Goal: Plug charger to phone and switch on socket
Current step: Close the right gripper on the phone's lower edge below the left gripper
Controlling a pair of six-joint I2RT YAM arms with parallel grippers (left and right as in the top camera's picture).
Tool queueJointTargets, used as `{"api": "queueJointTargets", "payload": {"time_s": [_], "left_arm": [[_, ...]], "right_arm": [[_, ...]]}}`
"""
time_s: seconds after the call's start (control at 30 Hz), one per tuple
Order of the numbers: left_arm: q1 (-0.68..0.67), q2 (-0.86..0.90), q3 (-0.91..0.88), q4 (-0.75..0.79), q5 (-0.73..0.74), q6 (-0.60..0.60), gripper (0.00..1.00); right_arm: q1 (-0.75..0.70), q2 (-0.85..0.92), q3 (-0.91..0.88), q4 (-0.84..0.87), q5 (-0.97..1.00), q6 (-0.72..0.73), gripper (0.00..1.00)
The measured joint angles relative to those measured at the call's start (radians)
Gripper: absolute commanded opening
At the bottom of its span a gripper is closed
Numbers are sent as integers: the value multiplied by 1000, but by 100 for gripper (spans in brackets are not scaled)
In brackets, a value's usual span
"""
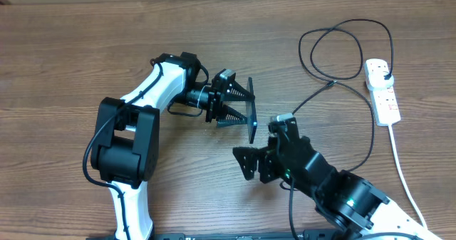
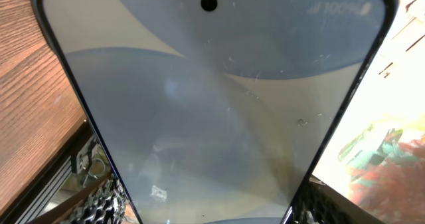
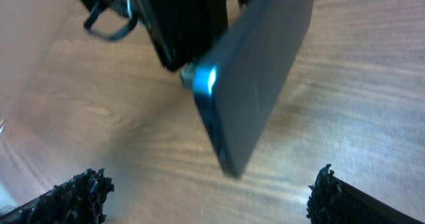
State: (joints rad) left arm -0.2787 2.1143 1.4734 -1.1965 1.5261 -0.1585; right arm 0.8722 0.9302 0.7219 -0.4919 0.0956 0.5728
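Note:
My left gripper [image 1: 244, 105] is shut on the phone [image 1: 252, 130] and holds it on edge above the table's middle. In the left wrist view the phone's pale blue and white screen [image 2: 212, 98] fills the frame, with a finger [image 2: 99, 201] at each lower side. My right gripper [image 1: 246, 162] stands open just below the phone with nothing in it. From the right wrist, the phone's dark back [image 3: 259, 71] hangs ahead of my right gripper [image 3: 209, 194], above bare wood. The black charger [image 1: 335, 26] loops at the back right, plugged into the white socket [image 1: 382, 90].
The socket's thick white cord [image 1: 402, 176] runs down the right side toward the table's front edge. A strand of the charger cable [image 1: 370, 126] passes close to my right arm [image 1: 342, 194]. Bare wood table [image 1: 64, 62] lies to the left.

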Motion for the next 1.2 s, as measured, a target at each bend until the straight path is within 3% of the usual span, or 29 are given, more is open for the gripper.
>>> {"api": "queueJointTargets", "payload": {"time_s": [0.47,0.8,1.07,1.2], "left_arm": [[0,0,0,0,0,0,62],[0,0,0,1,0,0,62],[0,0,0,7,0,0,62],[0,0,0,7,0,0,62]], "right_arm": [[0,135,0,86,44,-11,100],[6,136,0,168,249,-69,100],[6,173,2,203,292,-76,100],[6,248,2,247,310,-76,91]]}}
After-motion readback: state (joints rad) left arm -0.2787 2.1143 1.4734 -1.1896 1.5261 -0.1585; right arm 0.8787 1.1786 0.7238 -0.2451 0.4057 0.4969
